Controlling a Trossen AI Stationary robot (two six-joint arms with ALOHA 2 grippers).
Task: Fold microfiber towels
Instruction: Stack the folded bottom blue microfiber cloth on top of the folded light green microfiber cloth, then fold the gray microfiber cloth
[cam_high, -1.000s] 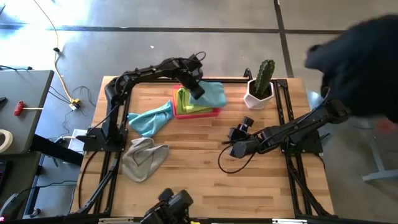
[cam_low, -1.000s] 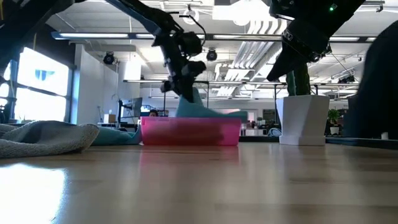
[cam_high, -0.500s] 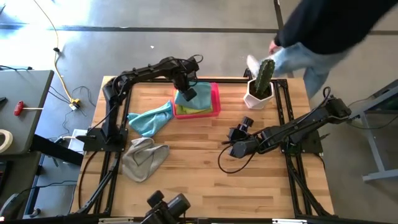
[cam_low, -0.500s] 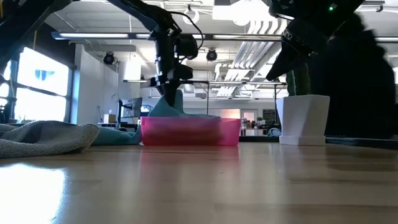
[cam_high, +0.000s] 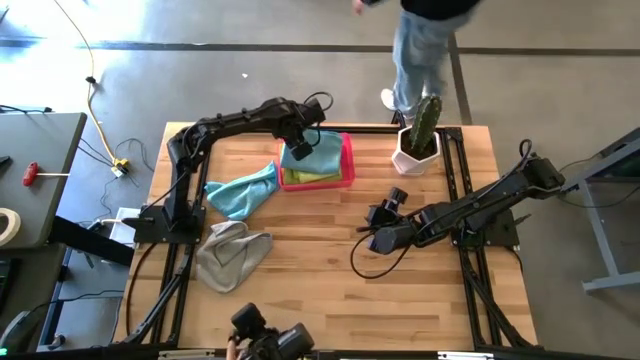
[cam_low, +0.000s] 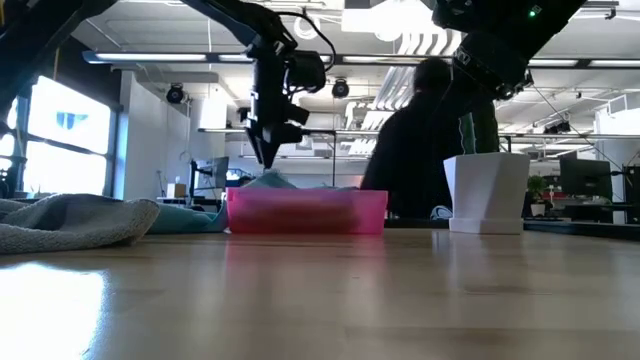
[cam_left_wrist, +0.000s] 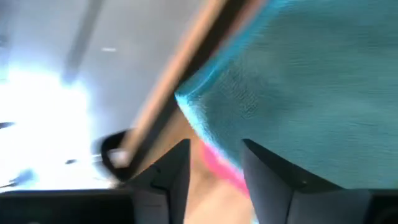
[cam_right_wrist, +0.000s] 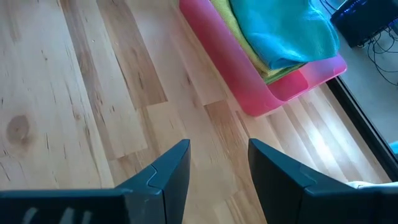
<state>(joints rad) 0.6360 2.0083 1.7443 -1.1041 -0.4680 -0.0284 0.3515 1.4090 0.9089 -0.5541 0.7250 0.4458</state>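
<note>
Now the left gripper (cam_high: 297, 149) hangs spread just above the pink tray (cam_high: 346, 160) — the teal towel (cam_high: 318, 152) it held a second ago lies folded inside; right gripper (cam_high: 378, 215) waits parted mid-table.

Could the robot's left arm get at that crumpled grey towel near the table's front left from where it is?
Probably yes. The grey towel lies in the open on the left arm's own side, with nothing on top of it. The left gripper, open, hangs over the pink tray; only the loose teal towel lies between.
</note>
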